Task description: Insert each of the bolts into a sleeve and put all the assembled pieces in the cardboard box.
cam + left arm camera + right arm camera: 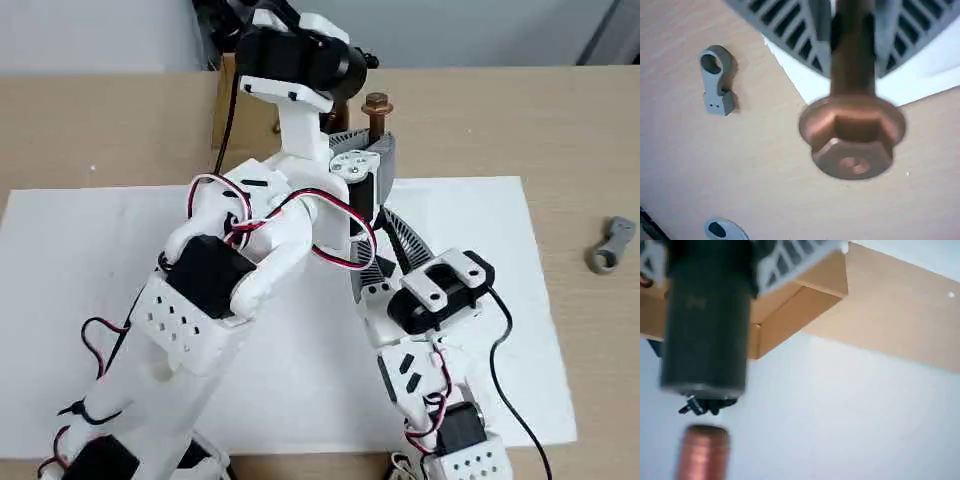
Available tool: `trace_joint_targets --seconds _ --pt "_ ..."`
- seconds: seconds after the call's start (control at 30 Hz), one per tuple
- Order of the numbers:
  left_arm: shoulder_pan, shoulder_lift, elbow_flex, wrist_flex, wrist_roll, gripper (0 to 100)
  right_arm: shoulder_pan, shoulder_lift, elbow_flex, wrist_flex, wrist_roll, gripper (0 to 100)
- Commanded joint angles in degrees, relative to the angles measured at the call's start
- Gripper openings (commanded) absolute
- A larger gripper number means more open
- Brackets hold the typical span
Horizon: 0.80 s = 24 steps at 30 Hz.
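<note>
A copper bolt (pixel 852 125) is clamped in my left gripper (pixel 852 30), its hex head toward the wrist camera. In the high view the bolt (pixel 377 104) stands head-up in the left gripper (pixel 372 145), beside the cardboard box (pixel 222 110), which the arm largely hides. My right gripper (pixel 710 260) is shut on a dark cylindrical sleeve (pixel 705 325). The bolt's threaded end (pixel 702 452) lies just past the sleeve's open end, a small gap apart. The cardboard box (pixel 790 305) is behind them.
A loose grey ring-ended bracket lies on the bare wooden table at the right. The left wrist view has two grey parts (pixel 716 80) (pixel 722 230) on the wood. A white mat (pixel 80 260) covers the table's middle. The right arm (pixel 440 290) rises from the front edge.
</note>
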State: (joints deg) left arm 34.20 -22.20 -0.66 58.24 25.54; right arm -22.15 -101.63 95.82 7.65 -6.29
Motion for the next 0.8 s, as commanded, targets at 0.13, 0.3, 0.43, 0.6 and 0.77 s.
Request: trace_joint_targets --seconds 0.13,0.3,0.43,0.6,0.77 --pt "-2.81 -0.35 1.80 -2.99 0.44 1 -0.22 -0.57 0.44 -1.27 -3.78 0.4" --pt "-4.04 -0.35 2.95 -4.48 0.44 1 -0.48 -0.57 0.44 -1.19 -3.96 0.4" --pt "-3.87 -0.35 3.03 -4.57 0.44 1 -0.48 -0.57 0.53 -1.10 -3.96 0.4" --pt "-3.69 -0.35 2.77 -4.57 0.62 1 -0.48 -0.57 0.70 -1.10 -3.96 0.4" --pt "-3.16 -0.44 2.68 -4.57 2.46 1 -0.48 -0.57 0.70 -1.01 -3.96 0.4"
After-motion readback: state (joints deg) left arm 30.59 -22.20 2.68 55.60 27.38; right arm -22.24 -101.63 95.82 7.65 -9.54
